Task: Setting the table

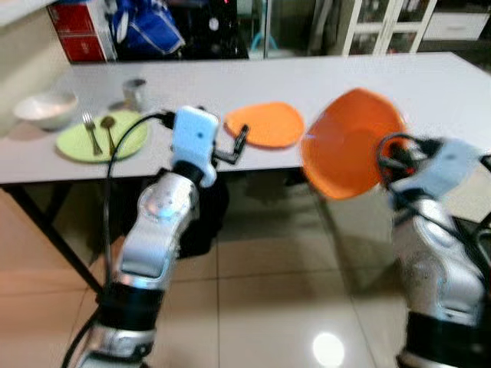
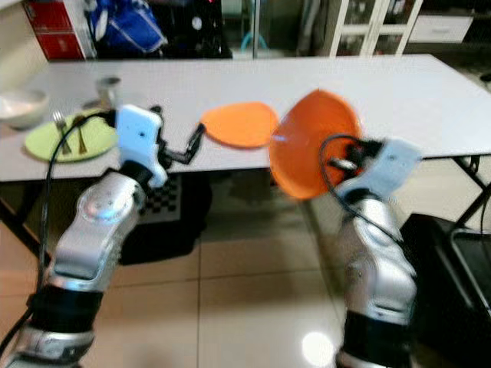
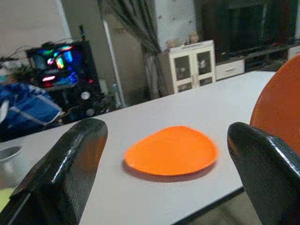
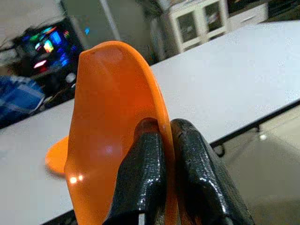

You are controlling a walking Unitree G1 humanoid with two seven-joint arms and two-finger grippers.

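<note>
The right claw (image 4: 164,154) pinches one orange bowl (image 1: 349,146) by its rim, off the desk (image 1: 430,84) edge. At ten o'clock lies one orange plate (image 1: 265,124); the left claw (image 3: 164,187) gapes empty.

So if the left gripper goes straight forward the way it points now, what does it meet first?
Probably nothing close by: the open left gripper aims above the orange plate on the white table, though depth is unclear.

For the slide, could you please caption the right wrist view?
Right gripper pinching the rim of an orange bowl, held on edge before the white table.
</note>
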